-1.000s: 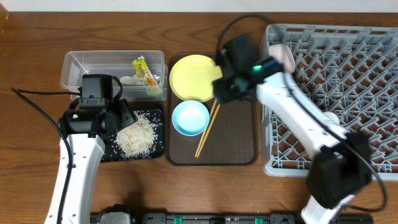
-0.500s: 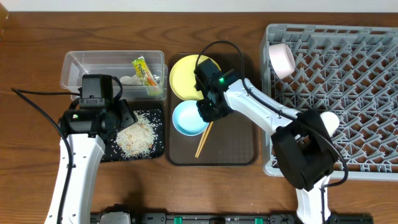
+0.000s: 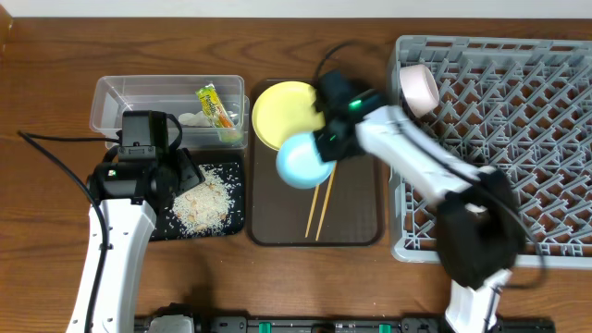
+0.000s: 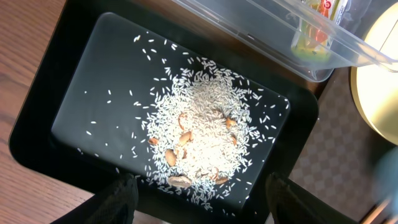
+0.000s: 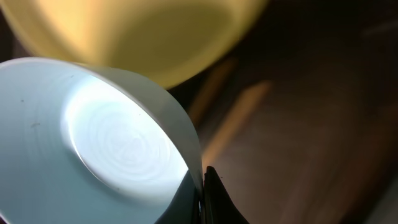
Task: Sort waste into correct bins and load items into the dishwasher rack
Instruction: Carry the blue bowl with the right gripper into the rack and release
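Observation:
My right gripper (image 3: 326, 148) is shut on the rim of the light blue bowl (image 3: 303, 159), which hangs tilted above the brown tray beside the yellow plate (image 3: 280, 111). In the right wrist view the fingers (image 5: 210, 194) pinch the bowl's wall (image 5: 93, 137), with the plate (image 5: 155, 31) behind. The wooden chopsticks (image 3: 321, 208) lie on the tray. A pale cup (image 3: 418, 88) sits in the grey dishwasher rack (image 3: 518, 139). My left gripper (image 4: 202, 208) stands open over the black tray (image 4: 81, 93) holding rice scraps (image 4: 199, 137). The clear tub (image 3: 139, 97) holds the wrapper (image 3: 215, 106) and tissue (image 3: 192, 118).
The brown serving tray (image 3: 356, 217) lies between the bins and the rack. The right arm (image 3: 435, 176) stretches across the rack's left edge. Bare wooden table (image 3: 55, 111) surrounds everything, and cables trail beside the left arm.
The right gripper shut on the blue bowl's rim and lifted it, tilted, a little to the right. The chopsticks now lie slightly further right. The left arm has not moved.

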